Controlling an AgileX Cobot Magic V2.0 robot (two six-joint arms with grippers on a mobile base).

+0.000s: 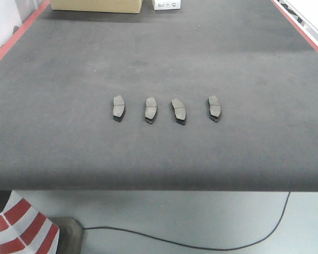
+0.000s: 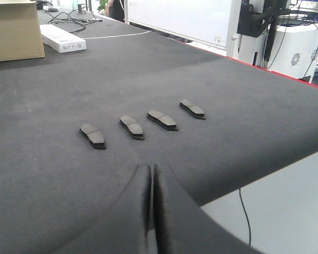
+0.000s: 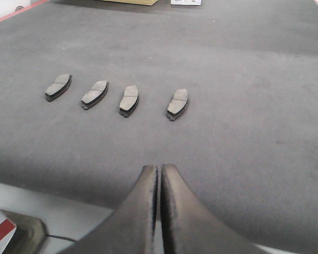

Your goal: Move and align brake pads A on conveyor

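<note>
Conveyor (image 1: 53,106): red frame runs along both side edges; the near edge ends over grey floor. Wide bare belt lies on every side of the parts. Brake pads A, count four, lie flat in one row across mid-belt, none touching: first (image 1: 118,107), second (image 1: 150,109), third (image 1: 178,110), fourth (image 1: 214,108). The third sits slightly askew. Left gripper (image 2: 151,174) clenched on nothing, short of the row. Right gripper (image 3: 159,174) likewise clenched and holding nothing. Far end: one cardboard box (image 1: 95,5), one white box (image 1: 167,4). One black cable (image 1: 201,241) crosses the floor
</note>
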